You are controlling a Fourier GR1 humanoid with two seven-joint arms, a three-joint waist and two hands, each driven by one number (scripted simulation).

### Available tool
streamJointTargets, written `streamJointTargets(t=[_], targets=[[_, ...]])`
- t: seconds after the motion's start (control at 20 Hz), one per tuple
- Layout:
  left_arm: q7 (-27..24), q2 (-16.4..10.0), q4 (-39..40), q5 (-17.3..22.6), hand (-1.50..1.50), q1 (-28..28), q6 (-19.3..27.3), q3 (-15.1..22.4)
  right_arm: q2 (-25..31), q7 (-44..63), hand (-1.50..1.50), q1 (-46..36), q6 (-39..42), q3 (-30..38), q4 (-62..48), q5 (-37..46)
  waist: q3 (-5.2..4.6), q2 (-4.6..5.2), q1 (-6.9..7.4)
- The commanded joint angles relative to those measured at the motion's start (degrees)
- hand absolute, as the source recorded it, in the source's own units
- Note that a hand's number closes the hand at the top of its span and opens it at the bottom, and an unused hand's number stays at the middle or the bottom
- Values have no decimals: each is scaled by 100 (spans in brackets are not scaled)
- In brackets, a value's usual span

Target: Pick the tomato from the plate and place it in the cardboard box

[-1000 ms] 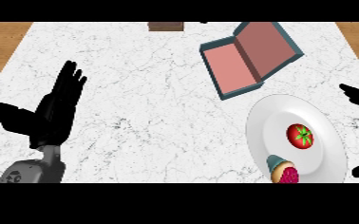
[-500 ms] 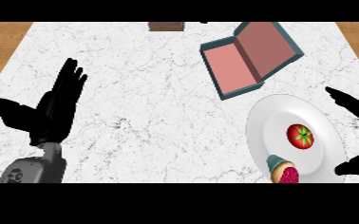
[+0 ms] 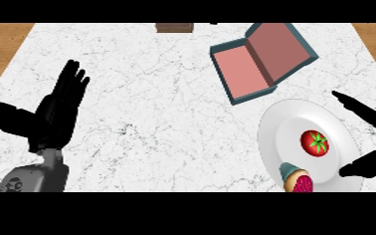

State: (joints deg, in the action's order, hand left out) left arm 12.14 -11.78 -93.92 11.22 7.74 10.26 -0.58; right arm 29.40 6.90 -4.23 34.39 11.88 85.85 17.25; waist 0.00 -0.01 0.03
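Nearest to us, a small pink snack (image 3: 297,180) is sitting at the near edge of the white plate (image 3: 283,129). It is not what we are after, so we are leaving it alone.

Our right hand (image 3: 360,167) is hanging over the right side of the plate. Its thumb is showing on the near side and a straight finger on the far side. They are spread wide and holding nothing. We think we are keeping the hand open like this so the tomato can fit in the gap.

The tomato (image 3: 315,142) is lying in the middle of the plate, red with a green top. It is a little to the left of the hand, and the hand is not touching it yet.

Over on the left, our left hand (image 3: 58,112) is resting above the white surface (image 3: 161,104). Its fingers are straight, pointing up and holding nothing. It is well apart from the plate, likely so it is not getting in the way.

Farther off, just past the plate, the cardboard box (image 3: 242,72) is lying open with its lid folded back. Being open and near, it is ready for the tomato.

At the far edge, a small brown thing (image 3: 175,28) is sitting.
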Motion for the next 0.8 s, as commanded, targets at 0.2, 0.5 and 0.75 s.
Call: streamJointTargets(t=[0.2,0.5,0.75], targets=[[-306,207,86,-106,0,-351,-313,-31,-631,90,-150,156,-289,-352,206,553,0,-2,-1],[-290,427,409,-323,0,69,-220,-50,-439,-137,-150,65,74,-40,0,511,0,1,-16],[-66,283,-176,-264,0,-271,-438,-277,-481,-426,-150,71,23,16,-267,777,0,-1,-3]])
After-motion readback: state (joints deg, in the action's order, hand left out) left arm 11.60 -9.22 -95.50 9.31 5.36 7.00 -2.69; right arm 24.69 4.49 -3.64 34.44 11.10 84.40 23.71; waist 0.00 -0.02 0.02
